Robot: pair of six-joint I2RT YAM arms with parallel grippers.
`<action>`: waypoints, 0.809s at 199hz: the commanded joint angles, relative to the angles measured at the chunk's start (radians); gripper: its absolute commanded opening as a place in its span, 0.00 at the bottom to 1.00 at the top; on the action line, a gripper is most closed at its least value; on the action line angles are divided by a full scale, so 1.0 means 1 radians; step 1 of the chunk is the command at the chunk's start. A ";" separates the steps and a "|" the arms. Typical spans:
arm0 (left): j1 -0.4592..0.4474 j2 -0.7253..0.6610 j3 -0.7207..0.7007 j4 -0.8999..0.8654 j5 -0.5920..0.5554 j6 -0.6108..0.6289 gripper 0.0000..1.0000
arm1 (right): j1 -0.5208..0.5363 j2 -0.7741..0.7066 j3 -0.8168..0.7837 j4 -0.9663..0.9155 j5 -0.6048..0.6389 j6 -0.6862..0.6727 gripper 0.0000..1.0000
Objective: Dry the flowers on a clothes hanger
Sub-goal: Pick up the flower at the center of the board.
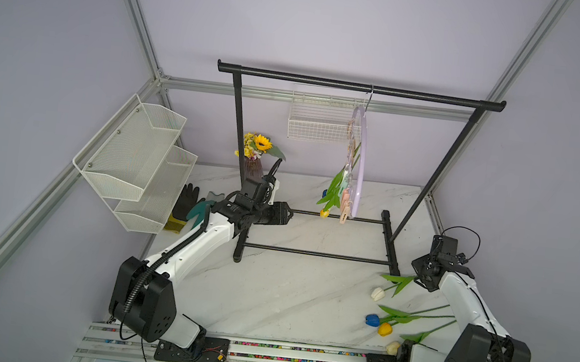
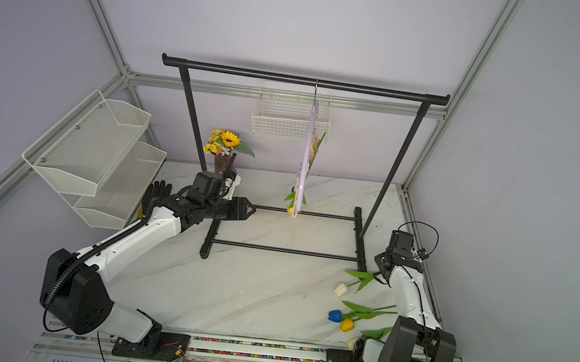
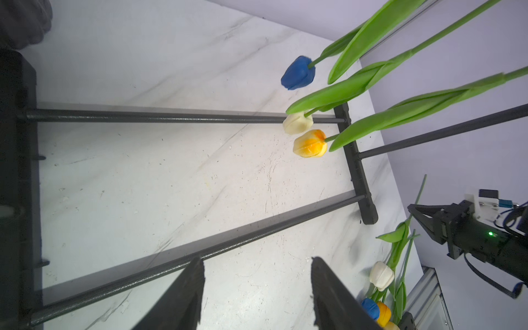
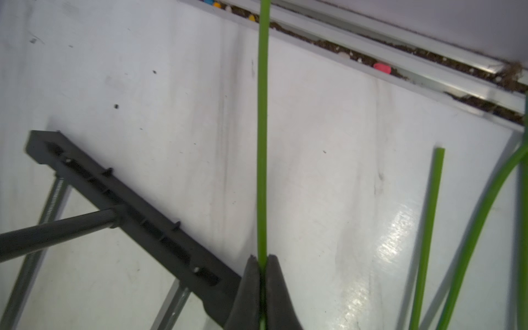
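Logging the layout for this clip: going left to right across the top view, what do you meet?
In a top view: white mesh shelf → gloves → sunflower bouquet → left gripper → clothes hanger → gripped cream tulip → right gripper.

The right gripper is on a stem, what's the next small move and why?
Probably raise the right gripper slightly: its jaws are shut on the cream tulip's stem, the head lies on the table, and the hanger hangs well above.
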 commanded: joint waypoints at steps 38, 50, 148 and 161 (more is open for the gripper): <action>0.025 -0.093 -0.047 0.199 -0.014 -0.038 0.62 | -0.005 -0.269 0.026 0.170 -0.442 -0.207 0.00; 0.036 -0.091 -0.027 0.186 0.009 -0.045 0.62 | -0.005 -0.318 0.024 0.231 -0.521 -0.203 0.00; 0.046 -0.144 -0.012 0.381 0.104 0.035 0.62 | -0.004 -0.389 0.124 0.697 -0.969 -0.210 0.00; 0.046 -0.134 0.008 0.412 0.169 0.081 0.61 | -0.003 -0.387 0.124 0.778 -1.027 -0.222 0.00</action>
